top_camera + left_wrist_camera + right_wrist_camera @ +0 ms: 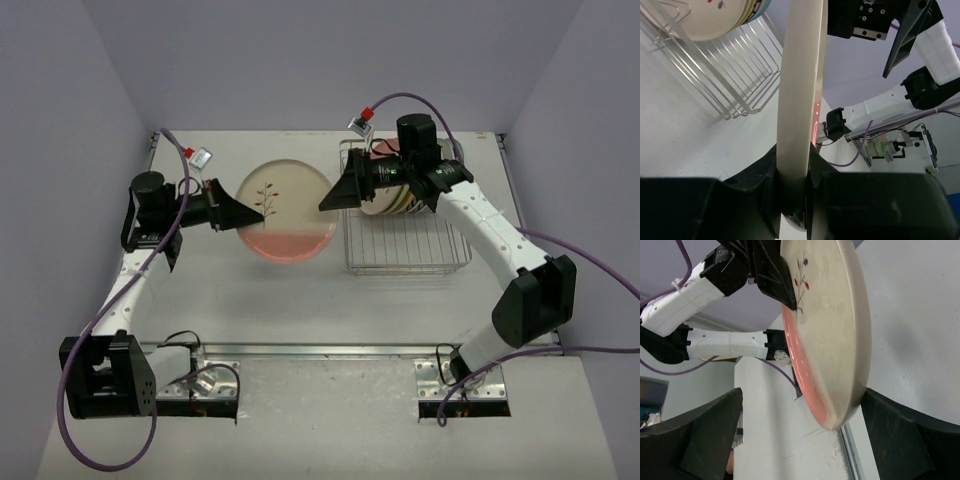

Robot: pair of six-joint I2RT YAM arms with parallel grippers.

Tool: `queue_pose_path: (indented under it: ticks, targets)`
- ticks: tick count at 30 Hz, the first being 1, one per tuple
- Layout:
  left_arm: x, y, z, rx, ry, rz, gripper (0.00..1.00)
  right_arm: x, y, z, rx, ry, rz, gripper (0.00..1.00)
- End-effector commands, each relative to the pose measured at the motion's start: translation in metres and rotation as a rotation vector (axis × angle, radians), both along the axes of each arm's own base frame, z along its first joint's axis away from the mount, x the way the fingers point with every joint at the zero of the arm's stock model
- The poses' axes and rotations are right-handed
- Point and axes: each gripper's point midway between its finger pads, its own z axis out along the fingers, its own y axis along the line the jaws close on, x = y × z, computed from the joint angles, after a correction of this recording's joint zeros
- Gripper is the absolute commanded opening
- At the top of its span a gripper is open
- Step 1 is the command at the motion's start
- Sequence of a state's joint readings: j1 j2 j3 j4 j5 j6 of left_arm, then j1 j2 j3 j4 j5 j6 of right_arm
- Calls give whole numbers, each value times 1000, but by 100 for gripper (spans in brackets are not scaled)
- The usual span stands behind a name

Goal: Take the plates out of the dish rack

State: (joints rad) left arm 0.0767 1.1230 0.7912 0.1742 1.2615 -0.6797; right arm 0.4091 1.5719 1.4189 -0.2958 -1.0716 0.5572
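Note:
A cream plate with a pink rim and a small twig mark is held above the table, left of the dish rack. My left gripper is shut on its left edge; in the left wrist view the plate stands edge-on, clamped in the gripper. My right gripper is open at the plate's right edge. In the right wrist view the plate sits between the spread fingers, close to the right one. More plates stand at the rack's far end, partly hidden under my right arm.
The silver wire rack shows in the left wrist view with a cream plate leaning in it. Its near half holds no plates. A metal rail runs along the table's near edge. Purple walls close in on three sides.

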Motion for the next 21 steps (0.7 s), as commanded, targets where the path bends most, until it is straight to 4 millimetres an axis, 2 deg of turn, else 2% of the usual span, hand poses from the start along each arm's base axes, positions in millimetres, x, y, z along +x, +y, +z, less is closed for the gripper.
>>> queue_pose_path:
  ticks: [1, 3, 7, 10, 14, 16, 18, 20, 21]
  targets:
    - [30, 43, 23, -17, -76, 172, 0, 18, -3, 3, -53, -55, -104, 99]
    - [45, 60, 18, -16, -47, 245, 0, 35, -13, -10, -140, -84, -216, 99]
    - [95, 96, -16, 50, 67, 408, 0, 56, -32, -26, -259, -129, -371, 99]
    - [128, 116, -47, 109, 162, 506, 0, 59, -40, -30, -291, -144, -408, 99]
    - [159, 131, -85, 147, 234, 527, 0, 56, -44, -28, -300, -159, -421, 99]
    - [173, 137, -98, 160, 252, 533, 0, 54, -45, -29, -303, -163, -420, 99]
    - [187, 142, -100, 170, 254, 537, 0, 53, -46, -30, -307, -164, -418, 99]
    - [196, 148, -118, 182, 296, 539, 0, 52, -47, -31, -309, -167, -419, 99]
    - [201, 150, -118, 187, 290, 543, 0, 52, -48, -31, -310, -165, -421, 99]
